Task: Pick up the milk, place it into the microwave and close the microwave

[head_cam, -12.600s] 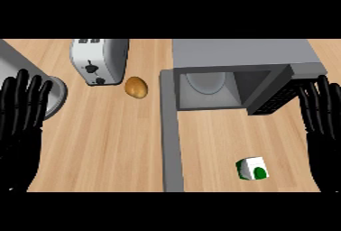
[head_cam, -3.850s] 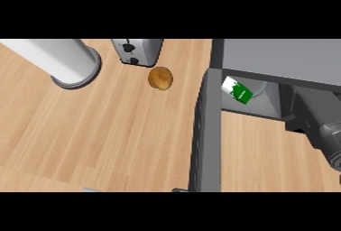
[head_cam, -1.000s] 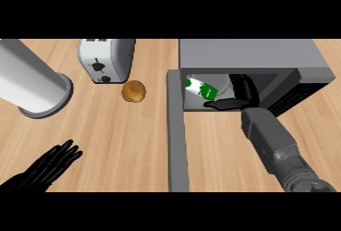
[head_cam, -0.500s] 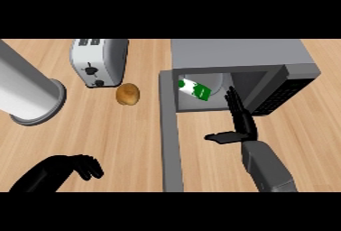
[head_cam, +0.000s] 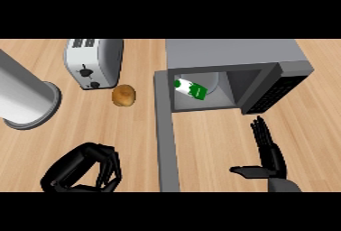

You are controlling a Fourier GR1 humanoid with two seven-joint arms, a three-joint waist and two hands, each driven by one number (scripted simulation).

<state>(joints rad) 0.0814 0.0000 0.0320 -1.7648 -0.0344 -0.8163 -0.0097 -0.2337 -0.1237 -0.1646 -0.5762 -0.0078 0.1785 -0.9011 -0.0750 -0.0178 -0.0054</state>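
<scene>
Head view, the only view given. The milk (head_cam: 191,89) is seen inside the microwave (head_cam: 233,54), lying tilted on the pale turntable plate (head_cam: 214,83) toward the left side of the cavity, no hand on it. Its long axis is judged to run diagonally, from upper left to lower right as viewed; the white end is at upper left near the cavity's left wall, the green end toward the cavity mouth. Which end is the top cannot be told. The microwave door (head_cam: 166,135) is swung wide open, seen edge-on as a long grey bar reaching from the cavity's left corner down toward the lower edge of the view. The right hand (head_cam: 268,153) is held just right of the door and below the cavity mouth, well apart from the milk, fingers straight and pointing up toward the microwave, thumb out to the left, nothing held. The left hand (head_cam: 83,169) is at lower left over the wooden table (head_cam: 133,135), fingers curled in, clenched on nothing. Picking and placing are judged done; closing the door is left. A toaster (head_cam: 93,61), a potato (head_cam: 124,95) and a metal cylinder (head_cam: 23,99) are noted left of the door.
</scene>
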